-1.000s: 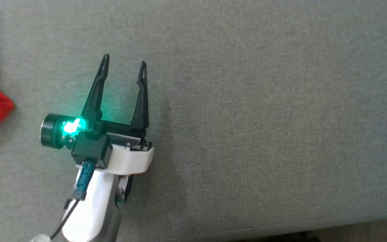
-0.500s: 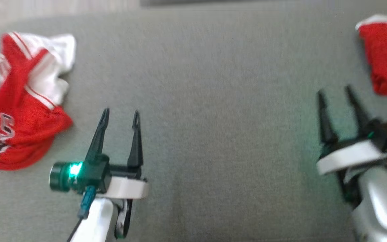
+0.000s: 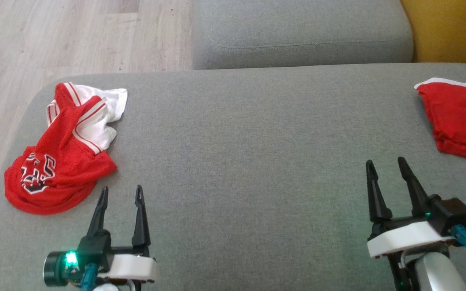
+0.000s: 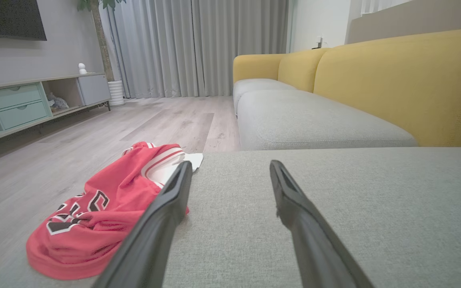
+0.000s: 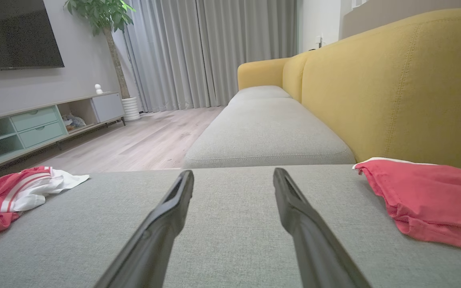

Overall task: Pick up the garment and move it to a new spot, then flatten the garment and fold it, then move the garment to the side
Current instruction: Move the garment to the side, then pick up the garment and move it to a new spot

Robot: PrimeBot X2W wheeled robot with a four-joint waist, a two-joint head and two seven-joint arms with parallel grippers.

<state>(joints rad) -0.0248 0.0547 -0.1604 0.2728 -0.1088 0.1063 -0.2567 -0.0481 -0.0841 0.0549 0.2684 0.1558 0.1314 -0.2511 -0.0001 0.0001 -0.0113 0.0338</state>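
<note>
Fingers of our left gripper and right gripper stand apart, empty; crumpled red-and-white jersey lies left-centre on woven grey cushion.

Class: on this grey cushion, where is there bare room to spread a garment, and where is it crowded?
The wide middle of the cushion, between crumpled jersey and folded red garment, is bare. Its left and right ends are crowded.
</note>
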